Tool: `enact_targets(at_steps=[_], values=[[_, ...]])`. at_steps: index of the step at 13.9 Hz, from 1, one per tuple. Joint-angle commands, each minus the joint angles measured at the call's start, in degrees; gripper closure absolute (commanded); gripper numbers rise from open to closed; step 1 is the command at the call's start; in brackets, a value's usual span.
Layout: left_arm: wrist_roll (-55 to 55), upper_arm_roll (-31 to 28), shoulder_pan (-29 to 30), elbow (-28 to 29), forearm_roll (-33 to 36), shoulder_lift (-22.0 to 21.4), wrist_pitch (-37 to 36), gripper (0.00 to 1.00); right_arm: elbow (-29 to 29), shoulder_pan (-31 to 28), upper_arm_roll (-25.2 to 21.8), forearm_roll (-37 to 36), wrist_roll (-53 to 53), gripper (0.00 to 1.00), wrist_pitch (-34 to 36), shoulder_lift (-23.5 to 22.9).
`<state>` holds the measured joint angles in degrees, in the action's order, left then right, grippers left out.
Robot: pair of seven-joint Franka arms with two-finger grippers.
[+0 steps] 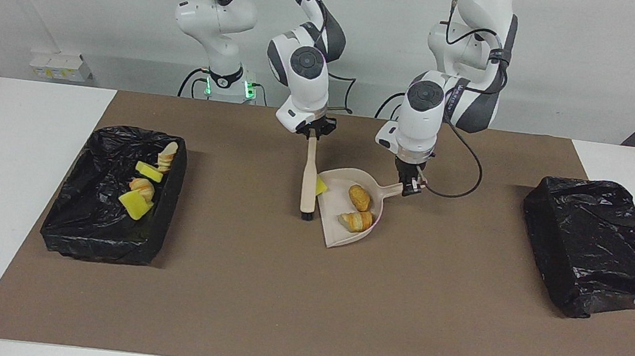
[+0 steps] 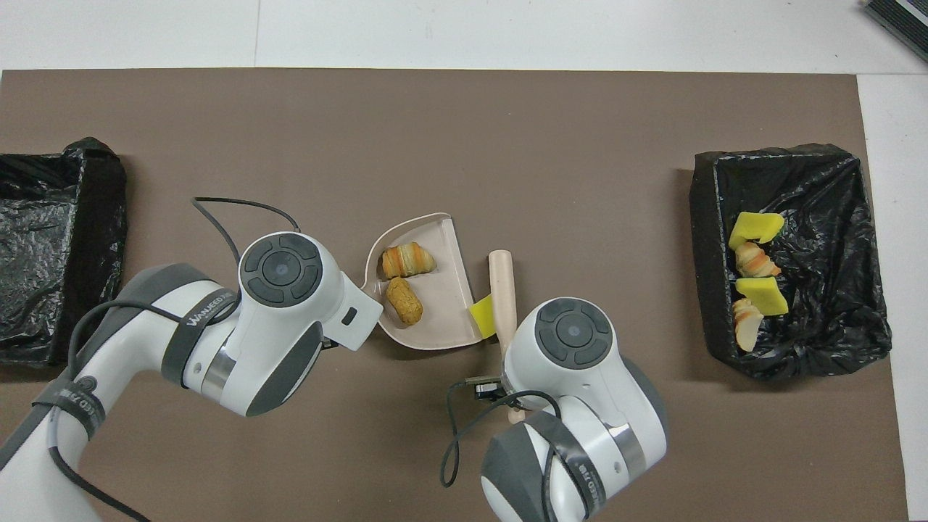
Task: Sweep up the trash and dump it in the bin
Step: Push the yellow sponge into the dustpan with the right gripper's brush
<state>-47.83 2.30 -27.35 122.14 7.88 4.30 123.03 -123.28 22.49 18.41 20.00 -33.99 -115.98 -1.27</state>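
A beige dustpan [image 1: 340, 227] lies on the brown mat mid-table, also in the overhead view [image 2: 446, 319]. It holds a croissant piece [image 1: 356, 221] [image 2: 407, 259] and a nugget [image 1: 359, 197] [image 2: 404, 301]. My left gripper [image 1: 412, 188] is shut on the dustpan's handle. My right gripper [image 1: 313, 132] is shut on the handle of a beige brush [image 1: 309, 180] [image 2: 502, 286], which stands at the pan's open edge. A yellow sponge chunk [image 1: 321, 186] [image 2: 482, 317] sits between the brush and the pan's edge. Both grippers are hidden under the wrists in the overhead view.
A black-lined bin [image 1: 98, 246] [image 2: 797, 359] at the right arm's end holds yellow sponge chunks and bread pieces. A second black-lined bin [image 1: 599, 249] [image 2: 51, 254] stands at the left arm's end. A cable trails from the left wrist.
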Motion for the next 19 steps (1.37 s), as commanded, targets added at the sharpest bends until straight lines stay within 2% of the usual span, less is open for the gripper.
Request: enact_targets(at_steps=[1,3,8,12,15,17,19], values=[[-0.3,-0.5,-0.7,2.9,0.9,-0.4,6.8,1.00,1.2,1.2,0.0,2.9,-1.3,1.00,-2.0,0.0],[-1.0,-0.5,0.2,3.0,0.9,0.4,9.2,1.00,2.5,1.2,0.0,2.9,-0.6,1.00,-3.1,-0.5],[-5.2,-0.5,2.5,2.2,-0.3,1.1,9.9,1.00,5.8,0.5,-0.1,2.2,0.3,1.00,-3.1,-0.6],[-10.0,-0.5,4.9,1.2,-5.8,2.3,11.2,1.00,5.8,0.5,-0.2,1.9,0.6,1.00,-2.3,-0.2],[-15.5,-0.5,9.5,-0.9,-9.6,3.0,10.3,1.00,5.8,0.1,-0.7,1.5,0.5,1.00,-0.6,1.4],[-20.3,-0.5,12.7,-3.0,-10.8,3.9,8.8,1.00,5.8,0.2,-0.7,-1.3,0.2,1.00,-0.5,1.7],[-23.7,-0.5,16.2,-9.1,-11.0,5.3,2.9,1.00,5.5,0.3,-0.6,-2.2,-0.9,1.00,0.2,2.3]])
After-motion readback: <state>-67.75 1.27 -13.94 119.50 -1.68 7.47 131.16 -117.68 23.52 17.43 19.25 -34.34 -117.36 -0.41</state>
